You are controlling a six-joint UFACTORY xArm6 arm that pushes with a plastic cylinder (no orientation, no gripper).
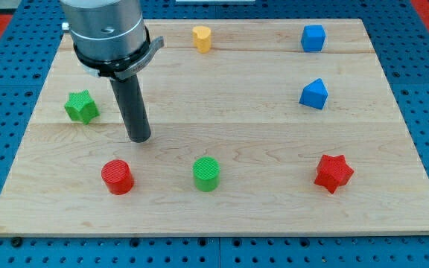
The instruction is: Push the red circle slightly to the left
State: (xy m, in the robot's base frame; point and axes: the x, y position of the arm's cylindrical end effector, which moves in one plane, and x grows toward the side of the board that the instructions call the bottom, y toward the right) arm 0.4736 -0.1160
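Note:
The red circle (pixel 117 176) stands near the view's bottom left of the wooden board (pixel 222 119). My tip (pixel 138 138) rests on the board just above it and a little to its right, with a gap between them. The dark rod rises from there to the grey arm body at the view's top left.
A green star (pixel 81 106) lies left of the rod. A green circle (pixel 206 173) stands right of the red circle. A red star (pixel 333 173) is at bottom right. A yellow block (pixel 202 38) and two blue blocks (pixel 313 38) (pixel 313 94) lie toward the top.

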